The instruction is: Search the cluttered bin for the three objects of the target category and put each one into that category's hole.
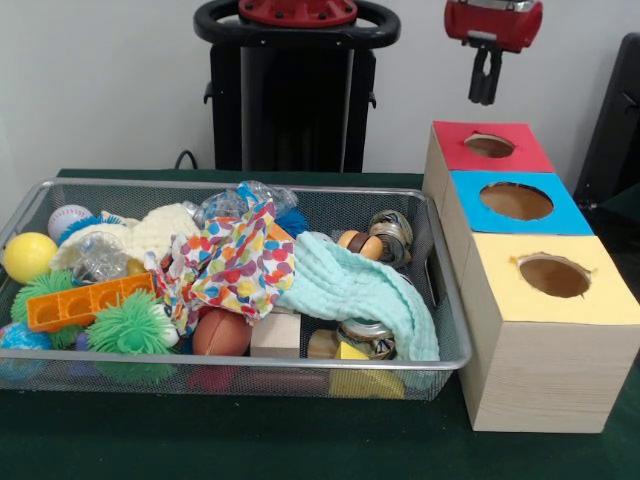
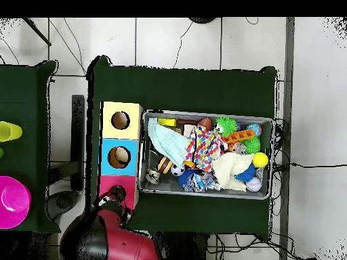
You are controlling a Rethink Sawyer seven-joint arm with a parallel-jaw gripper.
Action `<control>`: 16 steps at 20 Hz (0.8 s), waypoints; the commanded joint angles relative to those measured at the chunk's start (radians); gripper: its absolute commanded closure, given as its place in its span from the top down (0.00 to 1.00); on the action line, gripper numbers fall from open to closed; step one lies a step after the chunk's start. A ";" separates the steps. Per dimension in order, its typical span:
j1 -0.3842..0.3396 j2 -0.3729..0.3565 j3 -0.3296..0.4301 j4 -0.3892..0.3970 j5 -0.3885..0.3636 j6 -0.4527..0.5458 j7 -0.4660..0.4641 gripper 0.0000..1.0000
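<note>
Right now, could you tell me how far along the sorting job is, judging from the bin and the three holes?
Nothing can be confirmed as done: the holes in the red, blue and yellow box tops show no toy clearly. In hand: nothing visible; the gripper hangs above the red box, away from the bin. Left: no toy animal shows among the clutter, so any there lie buried under the cloths and balls and must be dug out.

green table (image 1: pixel 250 440), bin (image 1: pixel 440 360), wooden box (image 1: pixel 545 370)
</note>
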 commanded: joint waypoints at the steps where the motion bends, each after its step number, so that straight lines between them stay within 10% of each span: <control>1: -0.182 0.039 0.089 -0.122 -0.110 -0.067 -0.017 0.00; 7: -0.383 0.061 0.215 -0.167 -0.215 -0.057 -0.078 0.00; 16: -0.448 0.055 0.269 -0.218 -0.296 0.019 -0.045 0.00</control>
